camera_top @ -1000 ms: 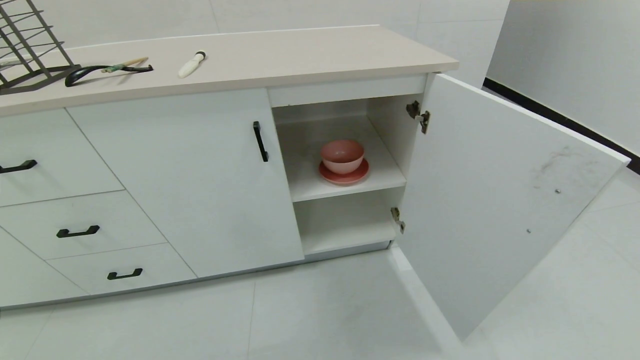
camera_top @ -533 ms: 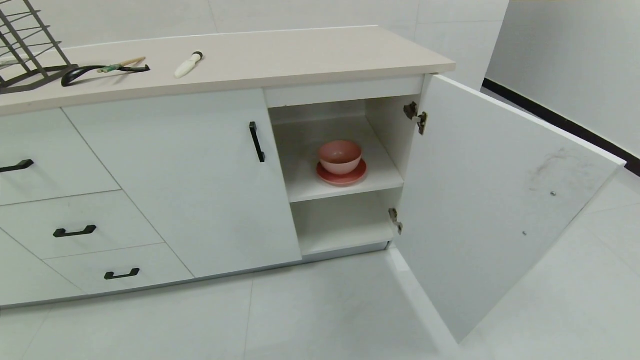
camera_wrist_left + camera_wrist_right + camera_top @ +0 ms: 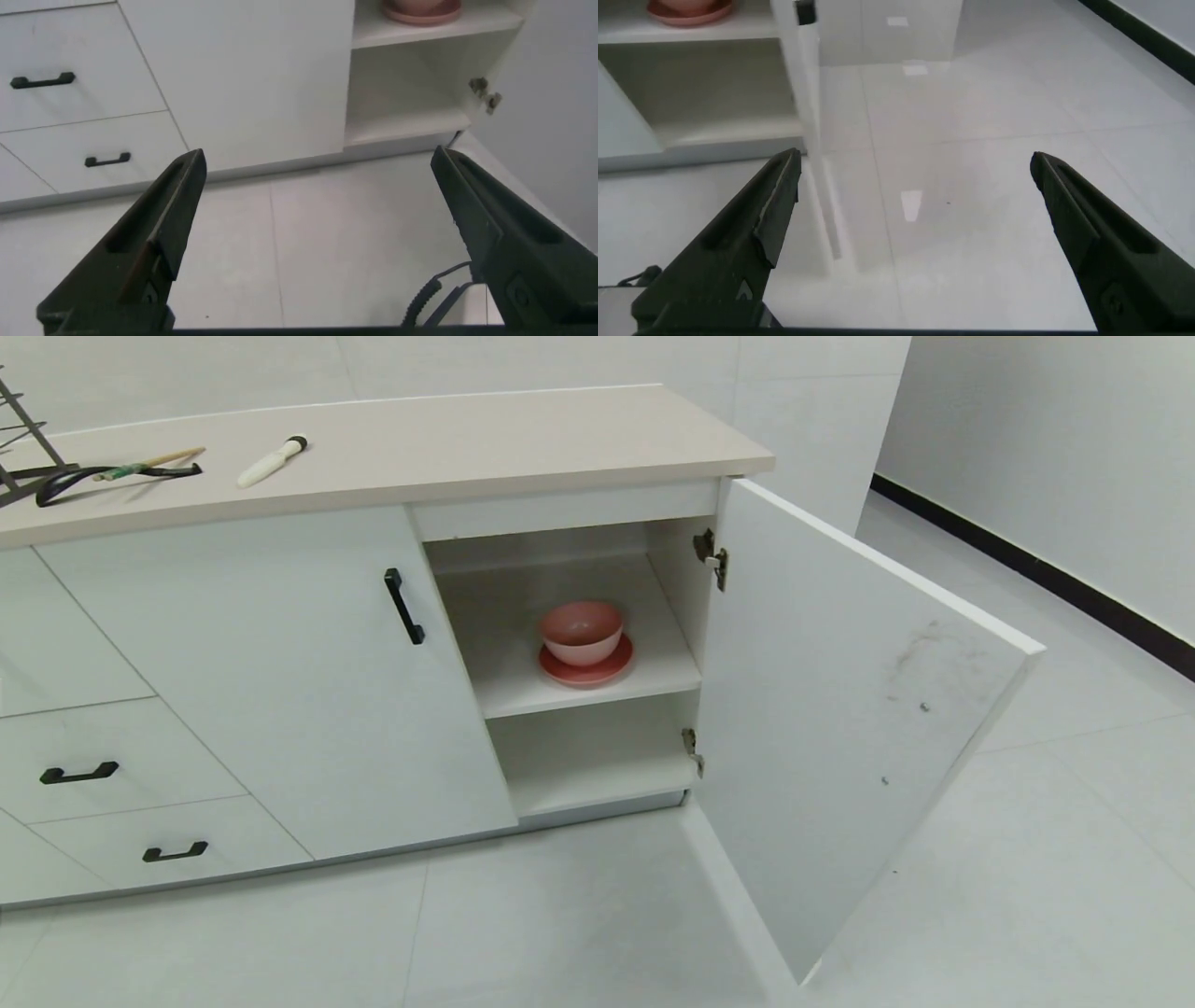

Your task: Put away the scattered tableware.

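The cupboard door (image 3: 822, 709) stands swung wide to the right of the pink bowl (image 3: 582, 627), so the way in from the front is unblocked. Bowl and red saucer (image 3: 585, 673) sit on the upper shelf (image 3: 495, 663). Bare shelf lies left of the bowl, and a lower shelf (image 3: 597, 770) lies below it.

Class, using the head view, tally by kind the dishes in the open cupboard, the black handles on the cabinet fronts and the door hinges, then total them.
Pink round bowl: 1
Red round plate under it: 1
Black bar handles: 3
Metal door hinges: 2
Total: 7
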